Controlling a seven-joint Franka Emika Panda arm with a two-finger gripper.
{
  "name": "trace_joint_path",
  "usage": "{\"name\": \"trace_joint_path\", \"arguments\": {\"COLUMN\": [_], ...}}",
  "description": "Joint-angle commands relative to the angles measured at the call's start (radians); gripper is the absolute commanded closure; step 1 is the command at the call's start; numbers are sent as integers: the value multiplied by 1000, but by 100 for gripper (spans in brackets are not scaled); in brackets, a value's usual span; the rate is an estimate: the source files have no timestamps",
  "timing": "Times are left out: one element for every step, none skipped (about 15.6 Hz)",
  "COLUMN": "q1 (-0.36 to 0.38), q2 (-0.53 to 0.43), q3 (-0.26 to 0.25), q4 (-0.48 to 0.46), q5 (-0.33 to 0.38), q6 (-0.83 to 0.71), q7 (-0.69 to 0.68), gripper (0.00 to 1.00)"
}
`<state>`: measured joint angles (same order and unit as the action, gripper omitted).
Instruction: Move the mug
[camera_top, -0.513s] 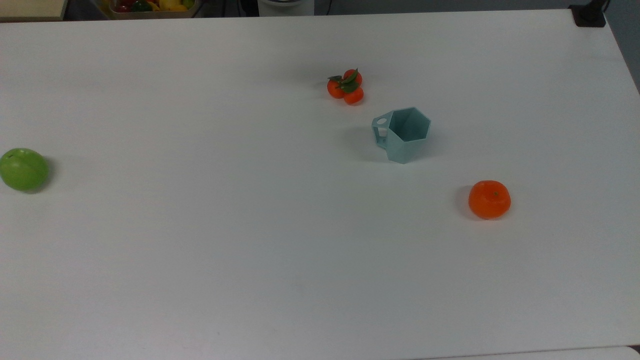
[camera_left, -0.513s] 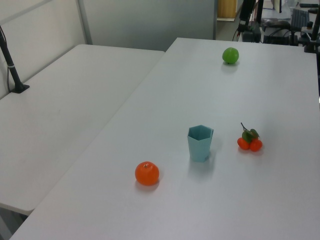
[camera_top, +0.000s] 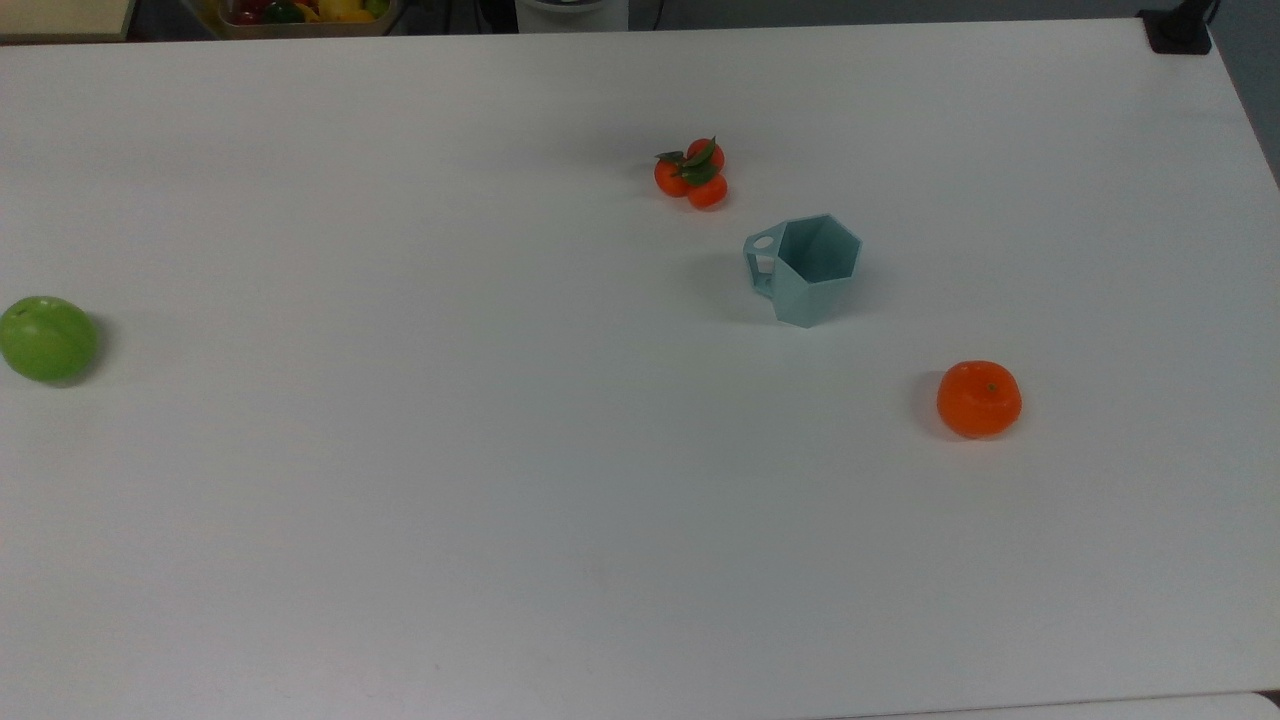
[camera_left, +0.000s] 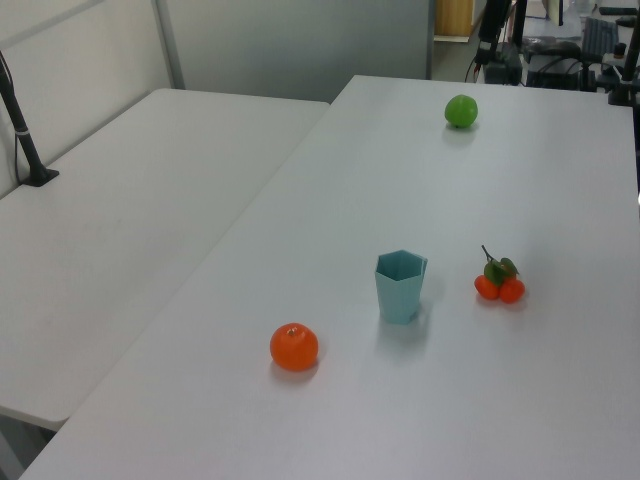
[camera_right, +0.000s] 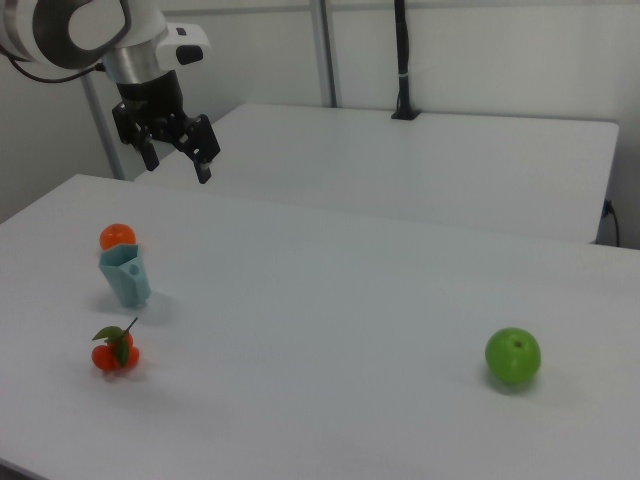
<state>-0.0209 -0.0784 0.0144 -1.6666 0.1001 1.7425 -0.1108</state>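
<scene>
The pale teal faceted mug (camera_top: 805, 268) stands upright on the white table (camera_top: 500, 480), its flat handle with a round hole toward the top view's left. It also shows in the left view (camera_left: 401, 287) and the right view (camera_right: 126, 275). My gripper (camera_right: 178, 160) hangs open high above the table in the right view, up and a little to the right of the mug, with nothing between its fingers.
An orange (camera_top: 979, 398) lies near the mug, toward the top view's lower right. A cluster of small oranges with leaves (camera_top: 692, 173) sits just above-left of the mug. A green apple (camera_top: 46, 338) rests far at the top view's left. A second table (camera_left: 120, 230) adjoins.
</scene>
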Motion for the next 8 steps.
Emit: {"name": "trace_joint_path", "arguments": {"q1": [12, 12, 12, 12, 12, 12, 12, 12], "q2": [-11, -11, -11, -11, -11, -11, -11, -11], "q3": [-10, -11, -10, -10, -11, -11, -10, -10], "q4": [-25, -25, -25, -27, -27, -25, -25, -25], "q5": [6, 6, 6, 6, 6, 6, 6, 6], "q6": [29, 29, 28, 29, 32, 34, 32, 31], "q7": [-20, -21, -21, -21, -21, -21, -21, -26], "gripper": [0, 0, 0, 0, 0, 0, 0, 0]}}
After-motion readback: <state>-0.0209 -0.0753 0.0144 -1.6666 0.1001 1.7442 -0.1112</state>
